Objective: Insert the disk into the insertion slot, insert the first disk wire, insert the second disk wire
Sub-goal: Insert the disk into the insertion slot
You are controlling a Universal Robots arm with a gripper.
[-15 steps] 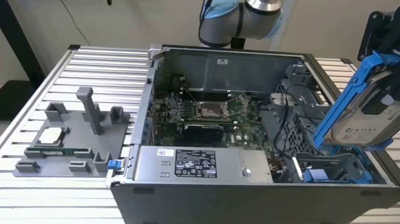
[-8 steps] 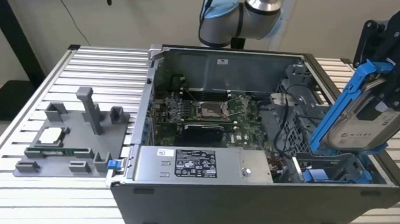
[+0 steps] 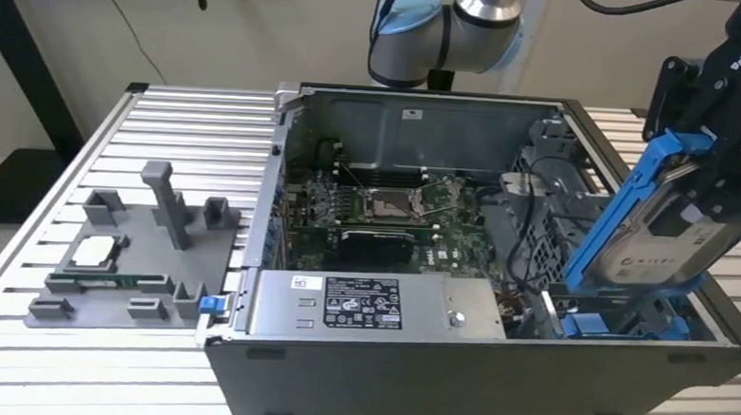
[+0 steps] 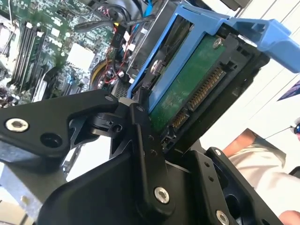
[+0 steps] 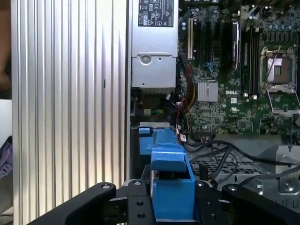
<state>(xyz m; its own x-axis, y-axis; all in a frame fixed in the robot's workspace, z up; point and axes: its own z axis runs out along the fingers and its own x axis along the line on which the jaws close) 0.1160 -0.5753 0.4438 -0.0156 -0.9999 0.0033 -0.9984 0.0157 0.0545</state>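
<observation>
1. The gripper [image 3: 698, 198] is clenched on the disk [image 3: 641, 255], its black fingers [image 4: 145, 140] pressing the blue carrier frame from both sides.
2. The disk is steeply tilted above the corner of the open computer case [image 3: 463, 384] at the exterior view's right. Its lower end is down at the insertion slot [image 3: 618, 323] and its upper end leans toward the exterior view's right; it is not lying flat in the slot.
3. In the second wrist view the disk's [image 4: 187, 84] green circuit board and connector row face the camera.
4. In the first wrist view, loose black cables [image 5: 220, 150] lie just beside the slot.
5. The motherboard [image 3: 383, 213] sits in the middle of the case, with the grey power-supply box [image 3: 379, 303] at its near edge.
6. The case stands on a slatted metal desk [image 3: 185, 122], beside a grey fixture [image 3: 140, 252].
</observation>
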